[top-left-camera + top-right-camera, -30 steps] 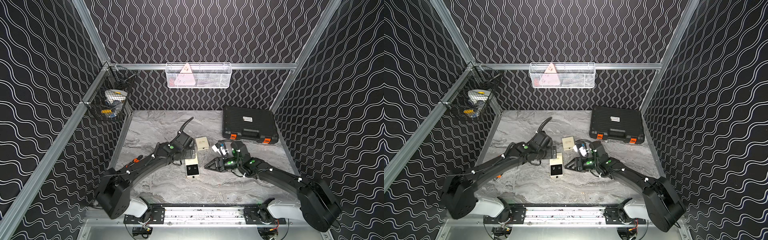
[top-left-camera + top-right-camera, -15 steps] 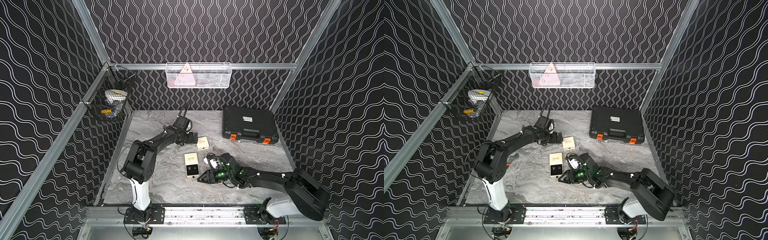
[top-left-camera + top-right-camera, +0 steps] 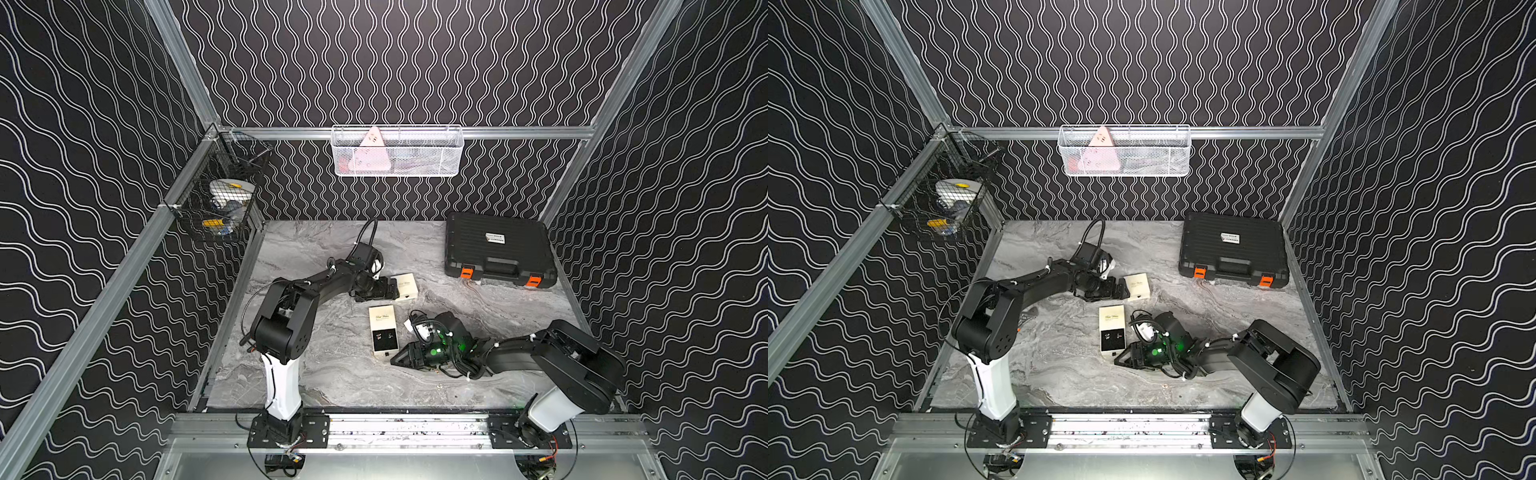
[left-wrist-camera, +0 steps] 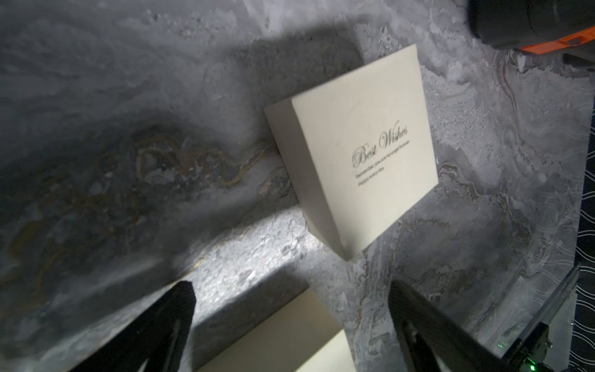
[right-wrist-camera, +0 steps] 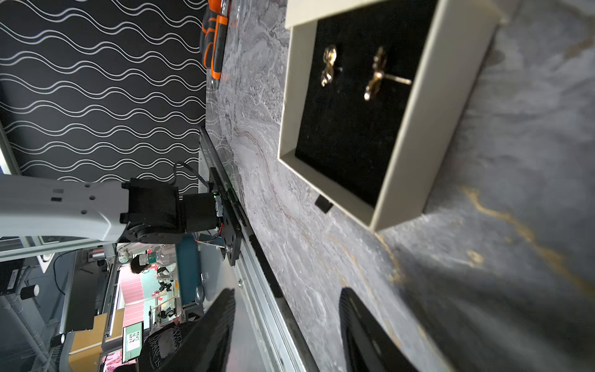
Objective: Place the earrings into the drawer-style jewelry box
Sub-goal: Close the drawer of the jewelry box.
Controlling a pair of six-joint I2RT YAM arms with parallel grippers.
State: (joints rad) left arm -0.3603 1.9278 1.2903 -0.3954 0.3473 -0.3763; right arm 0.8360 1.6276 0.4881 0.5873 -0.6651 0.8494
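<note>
The drawer-style jewelry box [image 3: 381, 316] [image 3: 1111, 318] is cream and lies mid-table with its black-lined drawer [image 5: 434, 96] pulled out. Two gold earrings [image 5: 330, 66] [image 3: 384, 335] lie on the black lining. My right gripper [image 3: 397, 359] [image 5: 286, 306] is low on the table just past the drawer's front corner, open and empty. My left gripper [image 3: 392, 291] [image 4: 289, 290] is open beside a second, shut cream box [image 3: 406, 286] [image 4: 360, 145] printed "Best Wishes". A corner of another cream box shows low between the left fingers, apart from them.
A black case [image 3: 498, 249] with orange latches lies at the back right. On the back wall hangs a white wire basket [image 3: 397, 151], and a black mesh basket [image 3: 220, 203] hangs at the left wall. A metal rail [image 3: 395, 428] runs along the table's front edge.
My left gripper has left the drawer box and gone back to the second cream box. My right gripper has swung from the drawer box's right side down to its front corner.
</note>
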